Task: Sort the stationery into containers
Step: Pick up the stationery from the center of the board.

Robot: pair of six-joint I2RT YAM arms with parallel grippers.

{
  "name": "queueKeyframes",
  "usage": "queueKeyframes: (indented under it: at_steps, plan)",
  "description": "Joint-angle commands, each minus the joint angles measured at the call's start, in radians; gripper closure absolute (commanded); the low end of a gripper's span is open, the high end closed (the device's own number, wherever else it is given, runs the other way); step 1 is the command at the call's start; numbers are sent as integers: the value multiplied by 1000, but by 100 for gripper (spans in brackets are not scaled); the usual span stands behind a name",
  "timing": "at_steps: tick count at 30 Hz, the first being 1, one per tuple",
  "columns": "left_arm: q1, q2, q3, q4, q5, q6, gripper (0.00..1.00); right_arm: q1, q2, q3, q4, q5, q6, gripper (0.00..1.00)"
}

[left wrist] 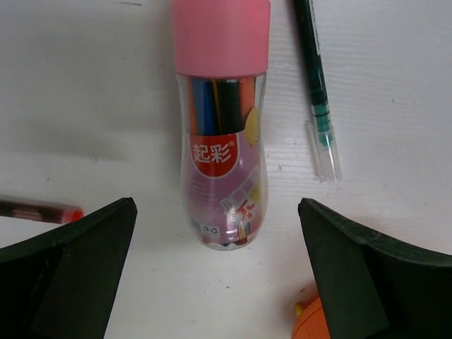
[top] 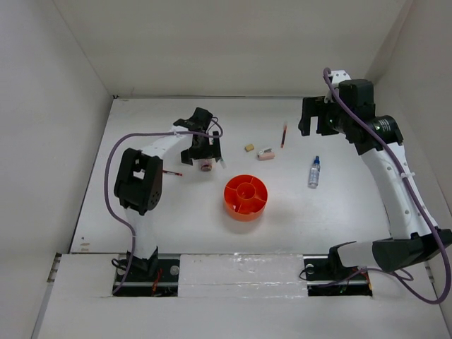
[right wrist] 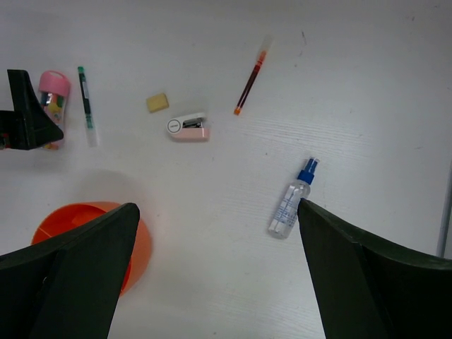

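A: State of the left end effector point(left wrist: 216, 208)?
B: Wide open, empty, over the pink tube point(left wrist: 222, 141) (flat on the surface point(top: 339, 212)), far-left of the orange tray point(top: 240, 213); right end effector point(right wrist: 217, 206) likewise open, empty.

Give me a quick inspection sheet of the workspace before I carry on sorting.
Surface: white table, no spills seen.
Job's things: orange organiser tray, nothing seen inside; pink-capped tube, green pen, left red pen, far red pen, tan eraser, pinkish block, blue-capped bottle all lying outside it.
Clutter: nothing seen.
Claws: left claw open, straddling the tube; right claw open, empty.
Cables: left purple cable, right purple cable, each hanging along its arm.
Surroundings: white walls on three sides.
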Motion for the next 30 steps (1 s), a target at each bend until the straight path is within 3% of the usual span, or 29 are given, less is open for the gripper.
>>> queueKeyframes:
  at_steps: [1, 7, 11, 12, 15, 16, 19, 20, 21, 25, 30]
  plan:
    - [3, 22, 48, -26, -53, -7, 2, 6, -5, -3, 70, -24, -13, 0]
    - [3, 81, 58, -45, -76, -16, 5, 6, -5, -3, 70, -24, -22, 0]
    - [3, 104, 58, -45, -65, -16, 15, 6, -5, -3, 70, -24, -22, 0]
    - [3, 113, 58, -45, -65, -16, 26, 6, -5, -3, 79, -24, -22, 0]
    - [3, 122, 67, -55, -65, -16, 43, 6, -5, -3, 79, -24, -22, 0]
    - [3, 122, 67, -55, -65, -16, 56, 6, -5, -3, 79, -24, -22, 0]
    - [3, 99, 42, -55, -65, -16, 74, 6, -5, -12, 79, -24, -22, 0]
    - [3, 99, 42, -55, -65, -16, 89, 6, -5, -12, 79, -24, -22, 0]
    - [3, 90, 42, -65, -74, -16, 98, 6, -14, -12, 79, -24, -22, 0]
    - [3, 56, 112, -103, -152, -25, 100, 6, -24, -23, 98, -14, 34, 0]
    - [14, -71, 186, -115, -125, -25, 100, 6, -102, -32, 184, -13, 83, 0]
